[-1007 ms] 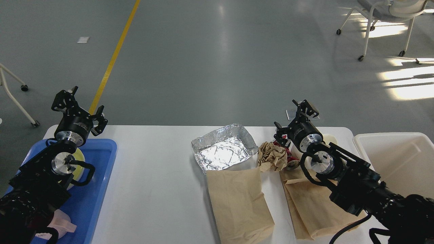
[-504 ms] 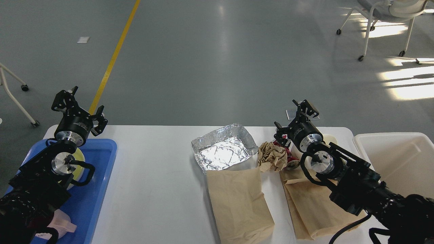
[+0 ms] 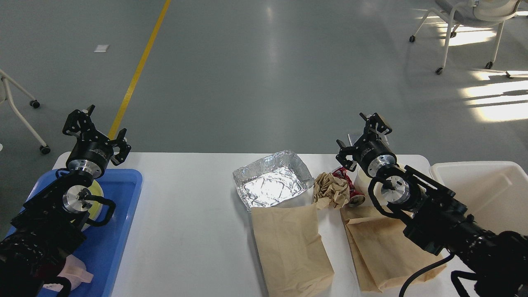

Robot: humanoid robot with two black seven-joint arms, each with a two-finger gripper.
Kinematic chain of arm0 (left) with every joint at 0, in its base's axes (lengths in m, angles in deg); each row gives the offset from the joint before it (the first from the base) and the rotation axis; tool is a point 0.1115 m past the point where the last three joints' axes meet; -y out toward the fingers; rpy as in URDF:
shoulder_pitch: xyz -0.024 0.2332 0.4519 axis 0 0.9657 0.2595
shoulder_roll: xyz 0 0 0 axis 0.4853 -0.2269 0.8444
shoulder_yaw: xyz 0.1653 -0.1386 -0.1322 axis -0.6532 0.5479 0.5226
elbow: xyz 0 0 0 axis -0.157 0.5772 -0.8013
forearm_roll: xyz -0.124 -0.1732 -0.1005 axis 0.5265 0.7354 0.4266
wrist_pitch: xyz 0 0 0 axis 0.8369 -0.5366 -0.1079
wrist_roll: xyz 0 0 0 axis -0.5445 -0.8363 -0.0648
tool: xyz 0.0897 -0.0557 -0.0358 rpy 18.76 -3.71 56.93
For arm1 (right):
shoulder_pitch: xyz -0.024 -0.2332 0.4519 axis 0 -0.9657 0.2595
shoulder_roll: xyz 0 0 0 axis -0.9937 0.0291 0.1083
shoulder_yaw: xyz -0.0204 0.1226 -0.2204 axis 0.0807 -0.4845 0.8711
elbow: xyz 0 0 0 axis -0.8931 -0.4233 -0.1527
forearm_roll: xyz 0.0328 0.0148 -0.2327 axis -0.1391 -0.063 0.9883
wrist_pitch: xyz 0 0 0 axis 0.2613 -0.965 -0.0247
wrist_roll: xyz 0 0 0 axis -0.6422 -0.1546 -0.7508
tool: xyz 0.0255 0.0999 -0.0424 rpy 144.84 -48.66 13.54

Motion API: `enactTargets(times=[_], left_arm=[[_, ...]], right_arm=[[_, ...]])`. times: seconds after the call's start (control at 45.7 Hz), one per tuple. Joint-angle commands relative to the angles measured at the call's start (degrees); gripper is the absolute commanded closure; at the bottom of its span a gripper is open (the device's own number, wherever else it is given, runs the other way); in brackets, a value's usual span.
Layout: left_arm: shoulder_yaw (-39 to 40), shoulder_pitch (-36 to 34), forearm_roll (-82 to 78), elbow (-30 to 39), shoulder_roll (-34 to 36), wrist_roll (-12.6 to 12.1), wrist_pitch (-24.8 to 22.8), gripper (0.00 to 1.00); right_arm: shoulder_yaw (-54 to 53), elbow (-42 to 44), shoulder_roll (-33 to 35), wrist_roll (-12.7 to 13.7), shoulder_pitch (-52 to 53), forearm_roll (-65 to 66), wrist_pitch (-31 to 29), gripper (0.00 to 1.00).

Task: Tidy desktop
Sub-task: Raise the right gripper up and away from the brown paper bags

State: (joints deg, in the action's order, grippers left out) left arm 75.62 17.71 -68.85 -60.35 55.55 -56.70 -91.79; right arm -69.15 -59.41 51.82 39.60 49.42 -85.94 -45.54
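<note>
The white desktop (image 3: 189, 214) fills the lower part of the head view. On it lie a crumpled foil tray (image 3: 272, 179), a ball of brown paper (image 3: 331, 189), a crushed red can (image 3: 350, 190) and two flat brown paper bags (image 3: 291, 247) (image 3: 383, 247). My left gripper (image 3: 95, 131) is open and empty, held above the far left corner of the desktop over the blue tray (image 3: 117, 231). My right gripper (image 3: 363, 132) is open and empty, raised above the far edge behind the can.
A white plastic bin (image 3: 482, 185) stands at the right end of the desktop. The blue tray holds a yellow-green round thing (image 3: 95, 198) and a pink piece (image 3: 76, 268). A pale cup (image 3: 363, 181) sits partly hidden behind my right wrist. Wheeled chairs stand on the grey floor beyond.
My right gripper has lifted and shifted a little to the right, away from the can. The left arm has not moved. A chair leg at far left shifted slightly.
</note>
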Motion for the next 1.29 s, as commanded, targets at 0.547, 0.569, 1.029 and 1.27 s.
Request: enactTargets(times=[0.547, 0.569, 1.029, 1.27], left_arm=[[0.00, -0.07, 0.06, 0.00, 0.00, -0.01, 0.00, 0.01], [0.00, 0.01, 0.06, 0.00, 0.00, 0.08, 0.00, 0.01], [0.00, 0.02, 0.06, 0.00, 0.00, 0.08, 0.00, 0.01], [0.00, 0.02, 0.06, 0.00, 0.00, 0.08, 0.00, 0.01]], right_arm=[[-1.50, 0.75, 4.07, 0.00, -1.93, 0.00, 0.08, 0.00], [-1.77, 0.75, 4.16, 0.00, -1.93, 0.00, 0.08, 0.00], [-2.56, -0.13, 8.11, -0.62, 0.52, 0.09, -0.54, 0.00], [-2.13, -0.66, 11.98, -0.70, 2.19, 0.18, -2.99, 0.00]])
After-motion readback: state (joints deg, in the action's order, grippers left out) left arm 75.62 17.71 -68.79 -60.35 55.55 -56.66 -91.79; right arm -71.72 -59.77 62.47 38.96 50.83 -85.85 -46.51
